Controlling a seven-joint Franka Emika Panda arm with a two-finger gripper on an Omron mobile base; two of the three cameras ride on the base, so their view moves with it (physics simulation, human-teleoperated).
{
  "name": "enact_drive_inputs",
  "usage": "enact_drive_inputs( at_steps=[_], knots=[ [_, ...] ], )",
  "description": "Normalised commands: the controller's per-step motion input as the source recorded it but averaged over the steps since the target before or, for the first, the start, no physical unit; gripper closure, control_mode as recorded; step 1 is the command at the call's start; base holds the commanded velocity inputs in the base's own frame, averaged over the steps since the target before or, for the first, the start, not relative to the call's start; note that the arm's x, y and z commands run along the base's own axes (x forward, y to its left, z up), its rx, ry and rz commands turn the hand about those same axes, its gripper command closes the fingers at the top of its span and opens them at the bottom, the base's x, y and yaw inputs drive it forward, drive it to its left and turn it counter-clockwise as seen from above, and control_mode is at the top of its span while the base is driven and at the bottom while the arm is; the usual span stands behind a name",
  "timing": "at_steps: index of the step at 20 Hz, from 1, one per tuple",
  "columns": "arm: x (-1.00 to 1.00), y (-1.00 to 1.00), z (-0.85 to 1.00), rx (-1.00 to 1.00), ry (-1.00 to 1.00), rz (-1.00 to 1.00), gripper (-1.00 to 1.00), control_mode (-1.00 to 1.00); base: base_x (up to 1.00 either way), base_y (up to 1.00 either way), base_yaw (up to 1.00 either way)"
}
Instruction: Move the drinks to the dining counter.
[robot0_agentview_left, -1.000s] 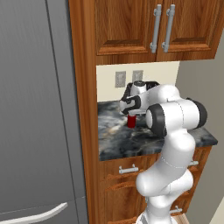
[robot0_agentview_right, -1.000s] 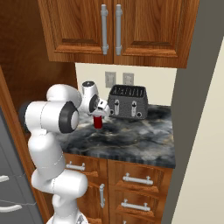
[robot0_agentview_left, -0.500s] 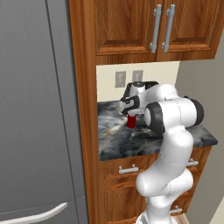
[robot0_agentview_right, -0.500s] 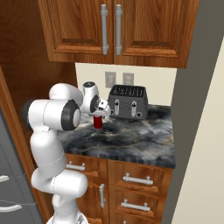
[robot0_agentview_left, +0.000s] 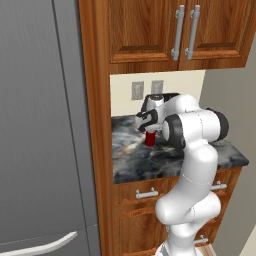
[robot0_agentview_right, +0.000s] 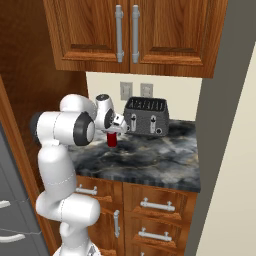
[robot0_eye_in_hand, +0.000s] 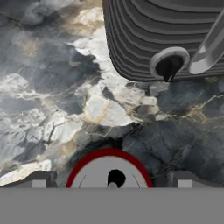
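Observation:
A short red can (robot0_agentview_left: 150, 138) (robot0_agentview_right: 113, 140) stands on the marbled worktop (robot0_agentview_left: 150, 160) in front of the black toaster. My gripper (robot0_agentview_left: 145, 126) (robot0_agentview_right: 118, 129) hangs just above it, pointing down. In the hand view the can's grey top with its red rim (robot0_eye_in_hand: 109, 168) lies at the bottom edge, between the two fingertips (robot0_eye_in_hand: 40, 178) of the gripper (robot0_eye_in_hand: 110, 180). The jaws stand open on either side of the can and do not press on it. The dining counter is out of view.
The black toaster (robot0_agentview_right: 146, 116) (robot0_eye_in_hand: 166, 35) stands at the back wall, close behind the can. Wooden cabinets (robot0_agentview_right: 125, 30) hang overhead. A tall wooden panel (robot0_agentview_left: 97, 125) and a grey fridge (robot0_agentview_left: 40, 125) bound the worktop's left. A grey wall (robot0_agentview_right: 220, 125) closes the right.
The arm's elbow has risen very slightly. The gripper stays open over the red can, which has not moved.

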Motion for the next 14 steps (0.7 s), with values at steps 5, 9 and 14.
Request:
enact_drive_inputs(
  at_steps=[5, 9, 14],
  knots=[
    [0.08, 0.0, -0.13, 0.0, 0.0, 0.0, -1.0, -1.0, 0.0, 0.0, 0.0],
    [0.08, 0.0, -0.19, 0.0, 0.0, 0.0, -1.0, -1.0, 0.0, 0.0, 0.0],
    [0.0, 0.0, -0.21, 0.0, 0.0, 0.0, 1.0, -1.0, 0.0, 0.0, 0.0]
  ],
)
